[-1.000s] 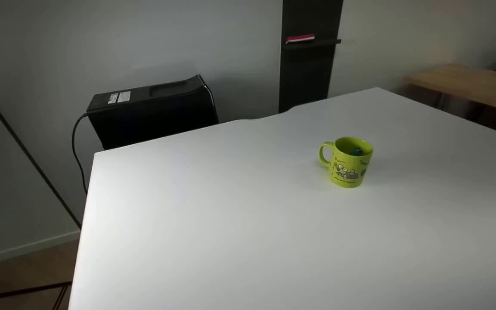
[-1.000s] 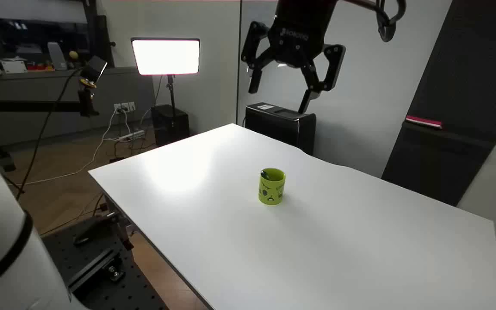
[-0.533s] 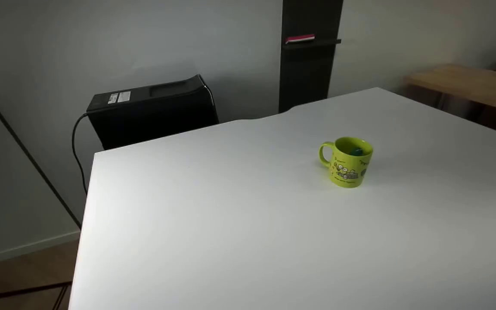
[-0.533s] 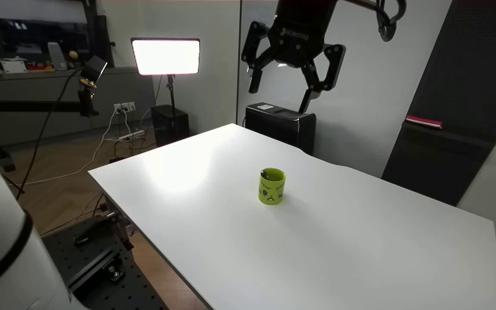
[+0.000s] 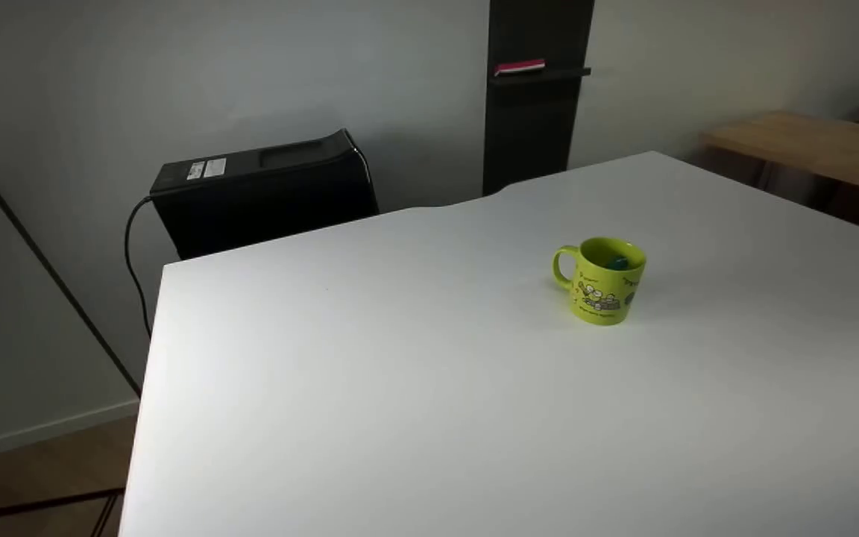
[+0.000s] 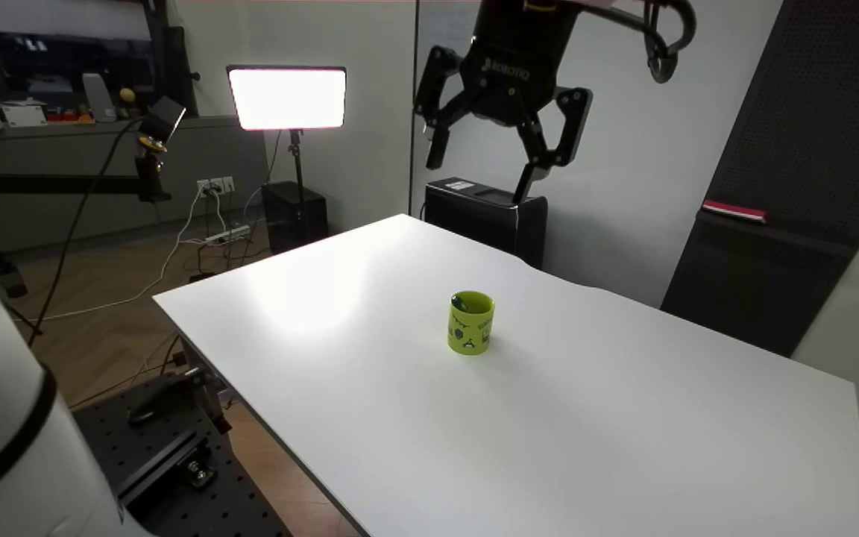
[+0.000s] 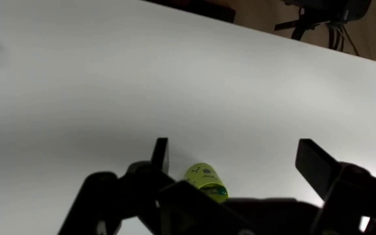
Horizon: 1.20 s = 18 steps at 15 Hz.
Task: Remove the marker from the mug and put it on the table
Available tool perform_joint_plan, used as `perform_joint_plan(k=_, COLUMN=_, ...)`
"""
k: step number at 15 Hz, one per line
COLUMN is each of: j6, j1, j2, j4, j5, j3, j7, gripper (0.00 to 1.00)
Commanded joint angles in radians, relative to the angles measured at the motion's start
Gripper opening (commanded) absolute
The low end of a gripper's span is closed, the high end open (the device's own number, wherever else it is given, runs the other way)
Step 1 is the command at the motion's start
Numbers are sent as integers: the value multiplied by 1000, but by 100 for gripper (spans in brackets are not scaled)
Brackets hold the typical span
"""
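My pincer [image 6: 479,172] is spread wide, holding nothing. The marker [image 5: 618,263] in the mug [image 5: 599,292] is probably light, stiff and slick; I'd pinch its greenish top end.

Mug [image 5: 599,291]: lime green, dark printed figures. Marker [image 5: 617,263] inside mug: blue-green end. Bench [image 6: 586,432] under mug: plain white. End effector [image 6: 478,183] higher than mug: black.
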Motion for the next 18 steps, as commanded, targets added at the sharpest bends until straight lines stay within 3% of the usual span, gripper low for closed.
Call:
perform_joint_plan(k=1, j6=39, j1=-13, j2=77, j4=-22, j5=-2, j3=18, j7=-37, gripper=100)
perform_joint_plan(k=11, j6=333, j1=-6, j2=371, j4=-50, j5=36, j3=82, j7=-133, gripper=100)
perform_joint_plan(k=18, j6=515, j1=-5, j2=635, j4=52, j5=3, j3=212, j7=-128, gripper=100)
